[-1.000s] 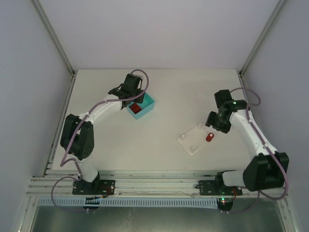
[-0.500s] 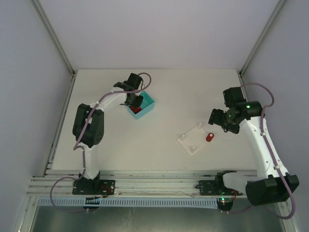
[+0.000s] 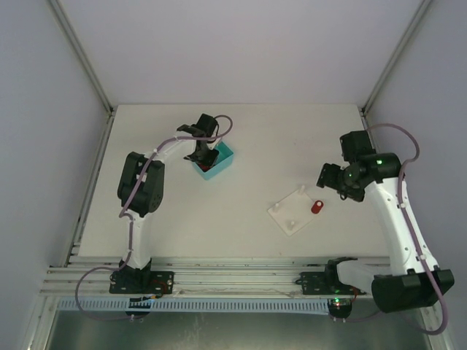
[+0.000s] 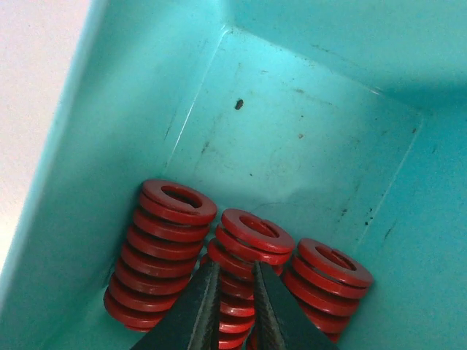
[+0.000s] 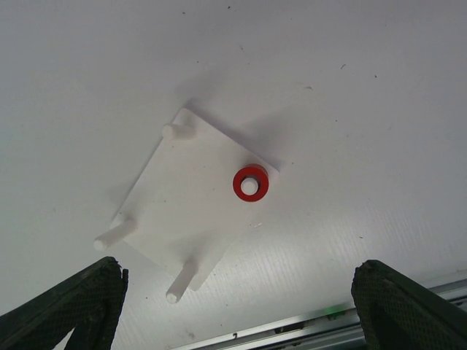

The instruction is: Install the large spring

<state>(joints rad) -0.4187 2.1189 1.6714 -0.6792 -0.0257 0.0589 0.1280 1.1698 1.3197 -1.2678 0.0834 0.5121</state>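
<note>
two claws: left claw [image 4: 235, 273] down in bin [image 4: 306, 146], nearly clenched at middle spring [image 4: 255, 233], grasp unclear; right claw [image 5: 237, 281] released above plate [image 5: 190, 197]

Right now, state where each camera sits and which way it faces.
Top external: above and behind both arms, looking down on the table; both show.
Left wrist: on that wrist, looking down into the bin at three springs; its fingers show.
Right wrist: above the plate, looking down; its open fingers show.
Shared: top also shows bin and plate.
</note>
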